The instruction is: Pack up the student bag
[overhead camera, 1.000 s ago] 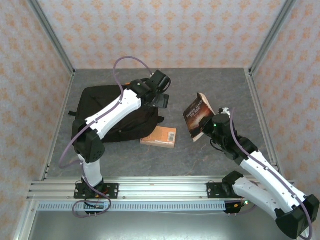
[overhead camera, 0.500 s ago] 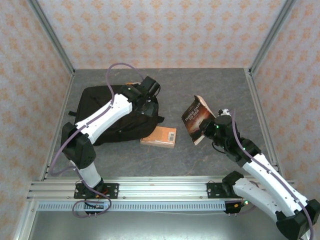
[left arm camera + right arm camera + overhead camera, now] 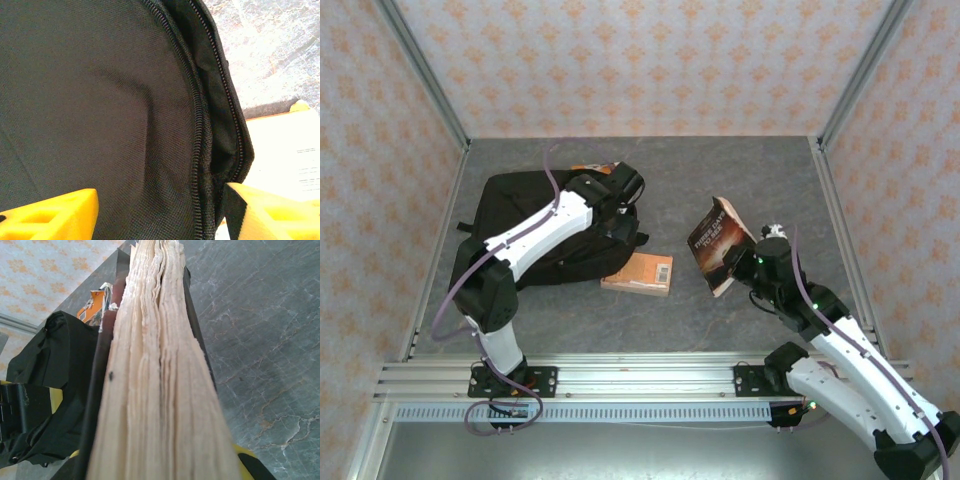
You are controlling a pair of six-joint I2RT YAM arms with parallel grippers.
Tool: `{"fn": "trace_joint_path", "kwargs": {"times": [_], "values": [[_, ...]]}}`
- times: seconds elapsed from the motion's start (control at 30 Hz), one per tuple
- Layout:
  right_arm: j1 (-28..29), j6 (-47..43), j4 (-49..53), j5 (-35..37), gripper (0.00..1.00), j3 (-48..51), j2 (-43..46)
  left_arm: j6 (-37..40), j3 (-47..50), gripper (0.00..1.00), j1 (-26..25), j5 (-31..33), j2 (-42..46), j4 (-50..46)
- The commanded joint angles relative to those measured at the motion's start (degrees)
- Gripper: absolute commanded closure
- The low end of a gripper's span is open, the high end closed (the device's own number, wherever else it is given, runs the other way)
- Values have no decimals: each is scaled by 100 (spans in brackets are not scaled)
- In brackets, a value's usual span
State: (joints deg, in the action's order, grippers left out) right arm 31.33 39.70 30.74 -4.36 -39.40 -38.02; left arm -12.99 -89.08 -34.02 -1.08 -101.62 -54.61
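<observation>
The student bag (image 3: 525,235) is a large black backpack lying at the left of the table. My left gripper (image 3: 620,203) is down on its right end. In the left wrist view the yellow fingers (image 3: 50,215) stand wide apart, open, with the bag's black fabric and zipper (image 3: 196,130) between them. My right gripper (image 3: 748,262) is shut on a dark-covered paperback book (image 3: 720,240), held up on edge above the table right of centre. In the right wrist view the book's page edges (image 3: 155,380) run up from the jaws, and the bag (image 3: 45,370) lies beyond to the left.
An orange book (image 3: 638,272) lies flat on the grey table (image 3: 740,180) just right of the bag's near corner, and shows bright in the left wrist view (image 3: 287,150). Another orange item (image 3: 592,168) peeks out behind the bag. Patterned walls close in three sides.
My left gripper has dropped and moved left onto the bag's right end, its jaws a little narrower. My right arm has shifted slightly toward the near edge with the book.
</observation>
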Motion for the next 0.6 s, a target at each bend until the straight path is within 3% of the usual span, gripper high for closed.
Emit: {"fn": "trace_joint_path", "kwargs": {"times": [0.0,0.13,0.4,0.57], "values": [[-31,-120,-109,98,100,24,93,215,142,31,18,-59,-169,-39],[-31,-112,-86,94,100,37,126,253,219,40,17,155,-305,-94],[-31,-138,62,187,100,64,367,350,37,100,17,429,-111,-188],[-30,-144,82,97,100,24,370,306,-78,100,10,406,358,-221]]}}
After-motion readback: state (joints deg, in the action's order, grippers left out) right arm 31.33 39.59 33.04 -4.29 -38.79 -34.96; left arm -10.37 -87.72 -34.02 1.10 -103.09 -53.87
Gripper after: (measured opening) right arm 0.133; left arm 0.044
